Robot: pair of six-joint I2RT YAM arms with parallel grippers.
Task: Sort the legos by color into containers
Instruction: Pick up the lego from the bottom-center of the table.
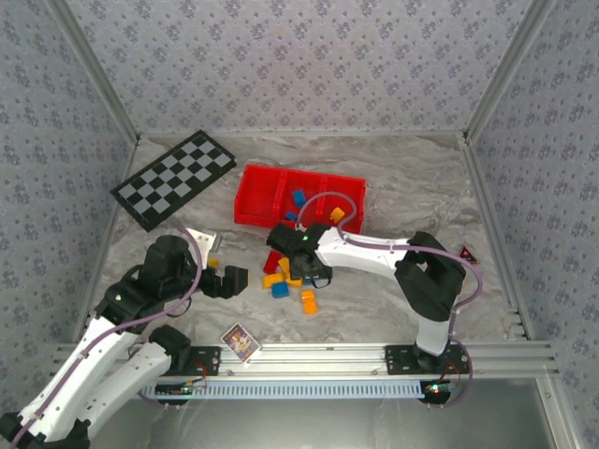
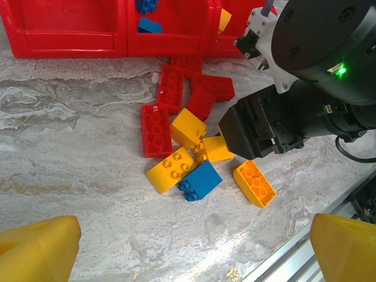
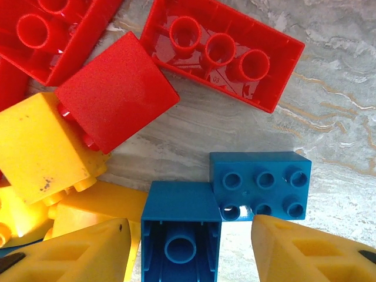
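My right end effector (image 3: 194, 249), spread open, straddles a blue lego (image 3: 181, 226) at lower centre, ready to lift it from the pile (image 2: 179, 167) below the red tray (image 1: 255, 198); left end effector (image 2: 194, 258) hangs open too.

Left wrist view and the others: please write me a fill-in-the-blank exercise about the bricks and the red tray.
The shallow bright red plastic tray has ___ compartments side by side.
In the left wrist view, the small plastic bricks inside its middle compartment are ___.
The right gripper, jaws apart, hangs over a small square plastic brick coloured ___.
In the top view, the black-and-white checkered board lies to the tray's ___.
Missing words: three; blue; blue; left.
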